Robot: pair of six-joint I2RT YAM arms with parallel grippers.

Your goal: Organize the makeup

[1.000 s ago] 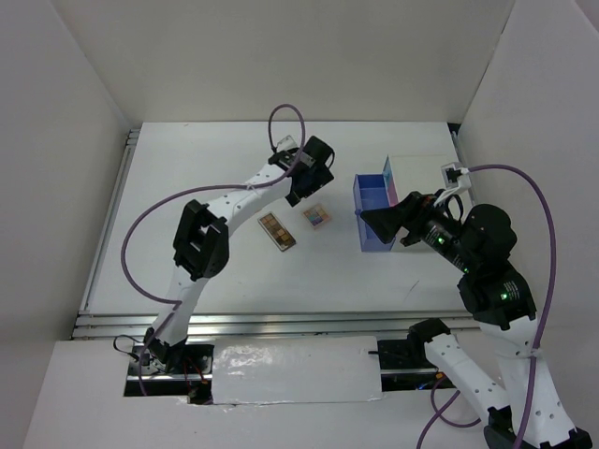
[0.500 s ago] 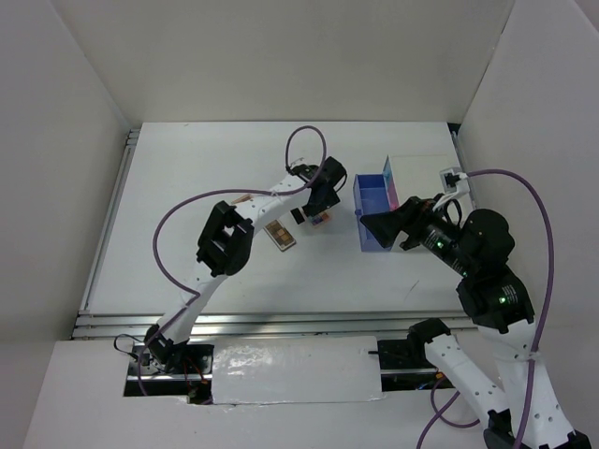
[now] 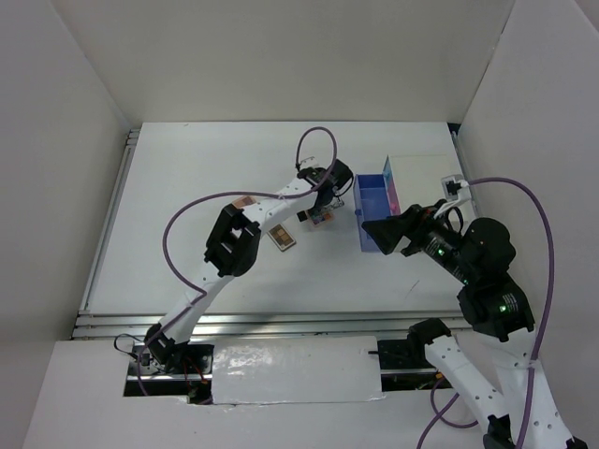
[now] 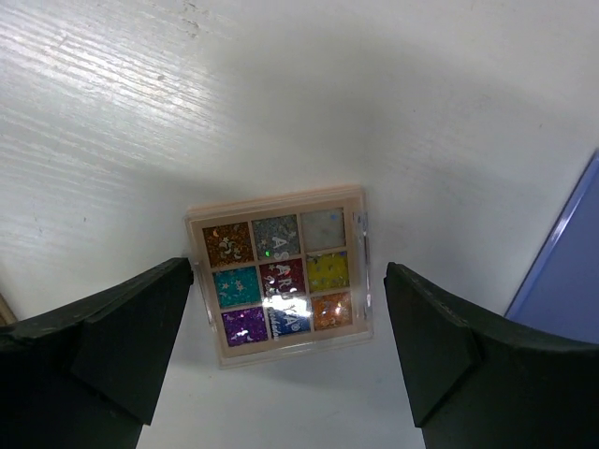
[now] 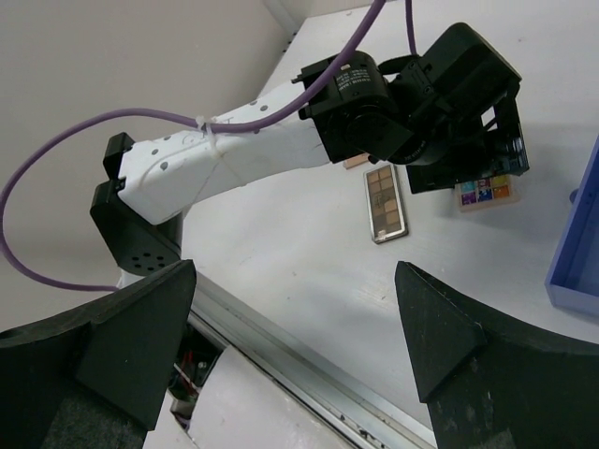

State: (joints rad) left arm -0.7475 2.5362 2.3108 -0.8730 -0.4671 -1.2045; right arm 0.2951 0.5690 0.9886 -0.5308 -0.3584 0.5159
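Note:
A square palette [image 4: 278,274] with nine glitter colours lies flat on the white table, and also shows in the top view [image 3: 325,220]. My left gripper [image 4: 290,351] is open just above it, one finger on each side, not touching; in the top view the left gripper [image 3: 314,211] partly covers it. A long brown eyeshadow palette [image 3: 281,237] lies to its left, also in the right wrist view [image 5: 386,201]. A third pinkish flat piece [image 3: 245,200] peeks from under the left arm. My right gripper [image 3: 384,229] is open and empty. Bottles, lipstick and stick are out of view.
A blue drawer [image 3: 374,210] lies open on the table right of the square palette, its edge in the left wrist view [image 4: 562,271]. A pink drawer [image 3: 391,180] and the white box [image 3: 421,173] stand to the right of it. The table's metal front rail [image 5: 309,346] runs below my right gripper.
My left gripper has moved down over the square palette, which it now partly covers. My right gripper has shifted slightly; the palettes have not moved.

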